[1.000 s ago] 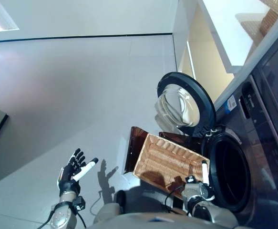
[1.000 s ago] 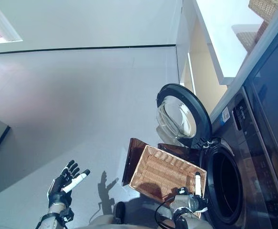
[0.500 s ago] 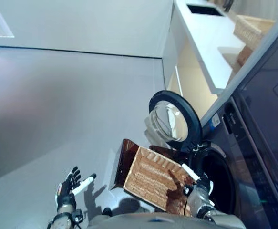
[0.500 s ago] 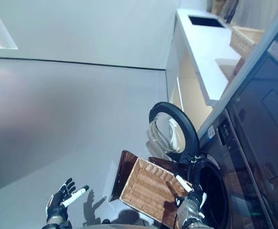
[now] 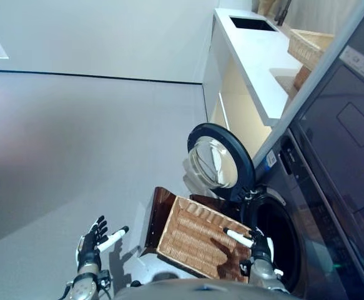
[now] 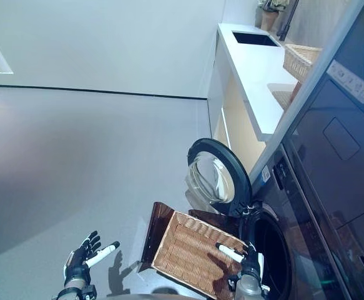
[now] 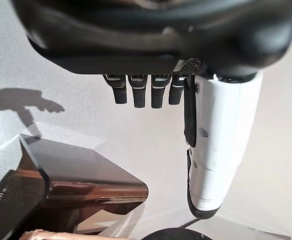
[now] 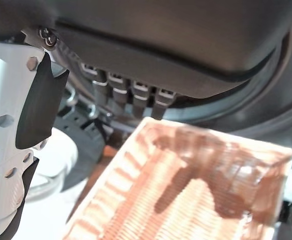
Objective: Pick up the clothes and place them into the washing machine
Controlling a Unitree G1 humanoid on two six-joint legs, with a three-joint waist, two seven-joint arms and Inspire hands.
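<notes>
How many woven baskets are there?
2. One basket sits on a dark brown stand by the washing machine's open door. Another basket is up on the white counter. More may be out of view.

Our left hand (image 5: pixel 92 245) is out to the lower left, palm up-ish, fingers (image 7: pixel 144 93) spread and straight, white-covered thumb (image 5: pixel 114 237) sticking out sideways. It's holding nothing. Our right hand (image 5: pixel 260 249) is up on the other side, well apart from the left one, with its white thumb (image 5: pixel 237 235) pointing back toward the left hand. From the right wrist view its fingers (image 8: pixel 135 100) hang relaxed in a row, nothing in them either.
</notes>
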